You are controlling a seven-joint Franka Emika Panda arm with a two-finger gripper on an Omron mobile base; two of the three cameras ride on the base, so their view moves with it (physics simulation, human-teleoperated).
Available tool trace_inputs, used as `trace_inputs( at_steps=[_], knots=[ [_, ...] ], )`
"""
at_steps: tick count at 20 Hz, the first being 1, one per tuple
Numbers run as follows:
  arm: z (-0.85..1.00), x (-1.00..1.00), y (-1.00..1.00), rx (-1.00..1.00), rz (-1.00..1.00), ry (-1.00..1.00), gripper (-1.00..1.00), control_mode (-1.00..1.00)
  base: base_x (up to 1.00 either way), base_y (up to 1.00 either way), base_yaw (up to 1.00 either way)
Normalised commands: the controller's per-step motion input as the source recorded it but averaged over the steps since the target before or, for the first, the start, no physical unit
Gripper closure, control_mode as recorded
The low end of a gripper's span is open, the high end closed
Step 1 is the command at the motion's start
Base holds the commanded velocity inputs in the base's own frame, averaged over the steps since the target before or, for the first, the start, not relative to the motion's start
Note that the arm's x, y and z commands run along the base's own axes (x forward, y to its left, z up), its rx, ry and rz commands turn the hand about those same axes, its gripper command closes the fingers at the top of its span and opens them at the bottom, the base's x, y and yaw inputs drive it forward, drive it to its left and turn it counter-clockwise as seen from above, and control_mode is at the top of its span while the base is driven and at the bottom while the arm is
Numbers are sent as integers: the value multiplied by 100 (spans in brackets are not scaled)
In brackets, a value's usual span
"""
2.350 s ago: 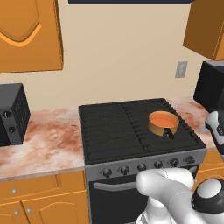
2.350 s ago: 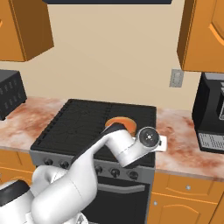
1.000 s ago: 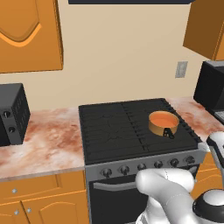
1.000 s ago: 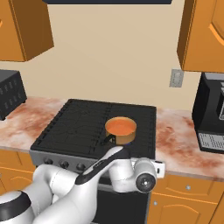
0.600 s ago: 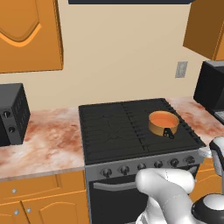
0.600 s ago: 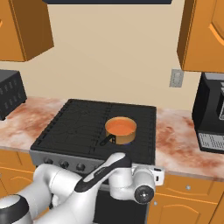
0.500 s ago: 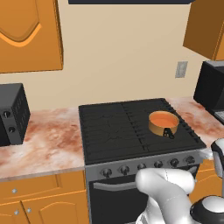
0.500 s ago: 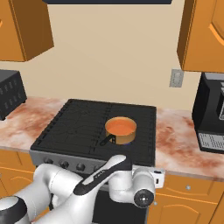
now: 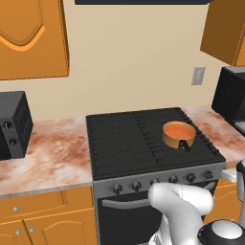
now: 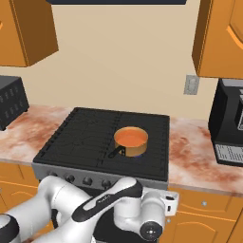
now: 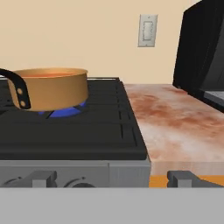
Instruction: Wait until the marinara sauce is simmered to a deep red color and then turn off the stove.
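hand view: saucepan (image 11: 52,87) rim hides most marinara sauce (image 11: 50,73); handle cropped.

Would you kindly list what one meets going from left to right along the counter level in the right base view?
Black box appliance → marbled counter → stove → saucepan of sauce → black coffee machine.

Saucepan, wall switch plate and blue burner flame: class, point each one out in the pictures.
saucepan (image 11: 52,89), hand view, on its tan side wall.
wall switch plate (image 11: 148,30), hand view, on its middle.
blue burner flame (image 11: 65,112), hand view, under the pan's base.
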Motion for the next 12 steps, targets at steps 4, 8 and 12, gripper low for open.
trace_inputs(
  at_steps=[4,8,12],
  knots=[
    [-24,0,3,0,-5,-6,-100,-100,0,0,0],
    [-37,0,4,0,0,-13,-100,-100,0,0,0],
    [-43,0,0,0,0,-15,-100,-100,0,0,0]
  ],
)
